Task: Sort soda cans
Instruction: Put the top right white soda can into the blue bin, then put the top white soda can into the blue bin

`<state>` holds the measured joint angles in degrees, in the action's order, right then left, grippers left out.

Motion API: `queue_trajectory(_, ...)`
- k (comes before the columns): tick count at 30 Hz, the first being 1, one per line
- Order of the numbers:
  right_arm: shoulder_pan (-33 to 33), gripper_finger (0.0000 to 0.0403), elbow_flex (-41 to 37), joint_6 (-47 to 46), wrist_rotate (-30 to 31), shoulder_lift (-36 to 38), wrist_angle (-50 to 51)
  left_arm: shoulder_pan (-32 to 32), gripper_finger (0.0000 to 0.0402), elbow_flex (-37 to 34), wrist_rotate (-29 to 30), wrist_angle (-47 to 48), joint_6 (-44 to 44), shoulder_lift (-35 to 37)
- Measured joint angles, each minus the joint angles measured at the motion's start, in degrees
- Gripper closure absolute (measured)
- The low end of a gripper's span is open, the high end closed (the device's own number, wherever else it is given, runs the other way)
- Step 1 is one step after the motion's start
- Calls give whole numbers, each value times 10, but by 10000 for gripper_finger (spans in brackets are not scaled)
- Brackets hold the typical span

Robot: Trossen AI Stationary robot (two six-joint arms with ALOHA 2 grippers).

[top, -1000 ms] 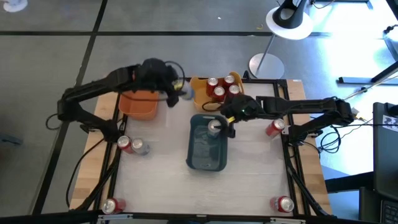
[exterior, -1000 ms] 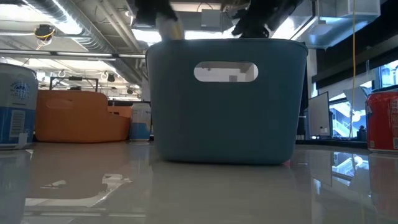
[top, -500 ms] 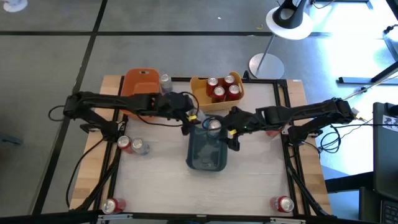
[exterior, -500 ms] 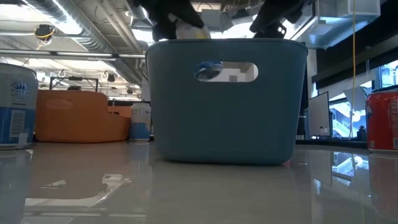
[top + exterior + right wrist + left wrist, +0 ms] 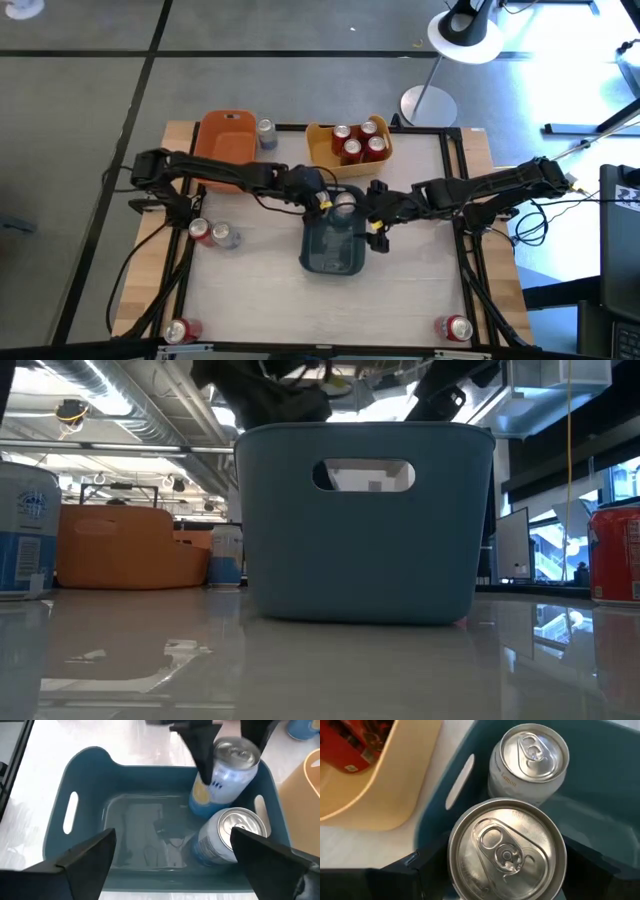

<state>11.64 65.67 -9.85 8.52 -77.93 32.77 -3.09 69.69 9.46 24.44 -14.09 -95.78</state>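
Note:
The dark blue-grey bin [image 5: 333,240] stands mid-table. One silver can [image 5: 227,840] stands in its far end and also shows in the left wrist view [image 5: 530,760]. My left gripper [image 5: 325,197] is shut on a second silver can [image 5: 507,852], held tilted inside the bin beside the first and also seen in the right wrist view [image 5: 225,775]. My right gripper [image 5: 375,217] hangs open and empty over the bin's right rim. The yellow bin [image 5: 322,150] holds several red cans [image 5: 352,145]. The orange bin [image 5: 225,140] stands at the far left. My left gripper pinches the silver can's side wall [image 5: 206,780] between its two fingers [image 5: 200,745], just below the top rim. The fingers come from above, slanting down. The can is tilted inside the bin's far end. Whether its base touches the bin floor I cannot tell.
A silver can [image 5: 266,132] stands by the orange bin. A red can [image 5: 200,232] and a silver can [image 5: 226,238] stand at the left. Red cans stand at the near left corner [image 5: 180,330] and near right corner [image 5: 455,327]. Another red can [image 5: 615,555] stands right of the bin.
My left gripper has carried the silver can from beside the orange bin toward the table's near edge, then down into the blue-grey bin's far end. My right gripper has drawn away from the can standing in the bin, toward the table's near edge.

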Motion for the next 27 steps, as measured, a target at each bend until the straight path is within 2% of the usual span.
queue_trajectory(5,0,13,0,-2,0,0,0,-3,116,0,0,-4,2,-34)
queue_trajectory(10,0,13,0,-2,0,0,0,-3,70,1,1,-6,2,-40)
queue_trajectory(13,0,13,-3,-2,0,0,-4,-3,55,1,0,-3,7,-38)
queue_trajectory(21,0,13,-34,-19,0,0,-28,-3,50,5,0,8,10,3)
queue_trajectory(27,0,13,-36,-37,-16,0,-25,-14,57,6,0,30,14,63)
